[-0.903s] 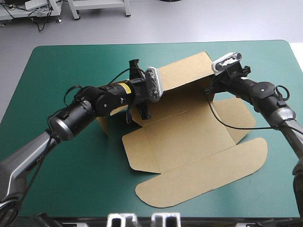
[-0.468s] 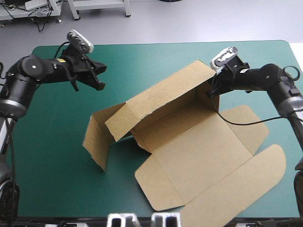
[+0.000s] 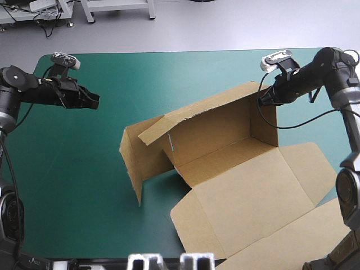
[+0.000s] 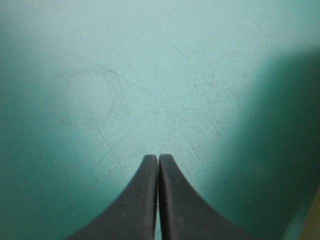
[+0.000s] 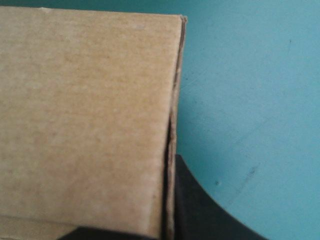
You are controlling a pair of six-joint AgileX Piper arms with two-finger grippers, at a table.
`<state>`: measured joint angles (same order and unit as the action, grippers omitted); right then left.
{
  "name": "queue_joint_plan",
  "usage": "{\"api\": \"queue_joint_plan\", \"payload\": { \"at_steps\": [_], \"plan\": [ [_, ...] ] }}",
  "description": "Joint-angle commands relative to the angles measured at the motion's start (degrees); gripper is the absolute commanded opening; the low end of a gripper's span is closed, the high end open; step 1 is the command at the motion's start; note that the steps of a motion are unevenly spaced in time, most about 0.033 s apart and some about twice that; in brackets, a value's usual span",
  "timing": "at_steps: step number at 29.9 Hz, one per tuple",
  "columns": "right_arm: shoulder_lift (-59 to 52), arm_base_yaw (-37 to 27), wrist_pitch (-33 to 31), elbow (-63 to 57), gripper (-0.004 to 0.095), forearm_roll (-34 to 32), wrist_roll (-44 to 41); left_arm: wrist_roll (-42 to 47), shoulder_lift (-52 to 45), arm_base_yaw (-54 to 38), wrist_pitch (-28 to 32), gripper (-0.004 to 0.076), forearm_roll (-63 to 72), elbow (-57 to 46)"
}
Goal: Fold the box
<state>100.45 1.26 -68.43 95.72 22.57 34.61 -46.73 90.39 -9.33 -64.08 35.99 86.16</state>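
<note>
pinching the box [image 3: 247,185] at its upper-right corner, the right tool [image 3: 262,100] is nearer; the left tool [image 3: 94,101], pressed together, hangs well apart, upper left.

**Desk** [image 3: 73,185] with teal-green cover [image 4: 150,75] and rounded corners. Only the brown box [image 3: 247,185] lies on it, partly raised.

- **At the right fingers** [image 5: 200,210]: the long back wall and one end wall stand upright and meet in a corner. The fingers pinch the board's top edge at this corner.
- **On the near side of the right fingers:** the floor panel and the lid lie flat on the cover. The lid reaches the desk's near edge.
- **Toward the left fingers** [image 4: 145,200]: the box's other end is a loose wall and flap standing on the cover.
- **At the left fingers:** they are pressed together in a point over bare cover, well apart from the box. The cover just ahead of them bears faint scratches.
</note>
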Motion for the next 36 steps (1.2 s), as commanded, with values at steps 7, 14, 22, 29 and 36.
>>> {"api": "queue_joint_plan", "payload": {
  "at_steps": [7, 14, 22, 29, 36],
  "plan": [
    [11.54, 1.37, -3.07, 15.50, -0.0018, -1.57, -9.46, 5.94, -2.48, 1.69, 4.90, -0.0010, -1.60, 1.90],
    [15.51, 3.57, -3.07, 20.44, 0.0087, 0.16, -8.16, 25.06, -3.35, 10.74, 14.76, -0.0009, -29.58, 1.90],
    [15.27, 3.51, -3.07, 26.29, 0.0663, 0.20, -10.09, 25.58, -3.35, 10.76, 14.30, -0.0009, -30.55, 1.90],
    [10.24, 3.51, -3.07, 29.23, 0.0700, -1.07, -13.39, 31.87, -3.35, 10.76, 12.27, -0.0009, -36.73, 1.90],
    [8.58, 3.61, -3.09, 26.45, 0.0700, -4.17, -15.16, 32.12, -3.35, 10.76, 11.13, -0.0009, -32.59, 1.90]
  ]
}}
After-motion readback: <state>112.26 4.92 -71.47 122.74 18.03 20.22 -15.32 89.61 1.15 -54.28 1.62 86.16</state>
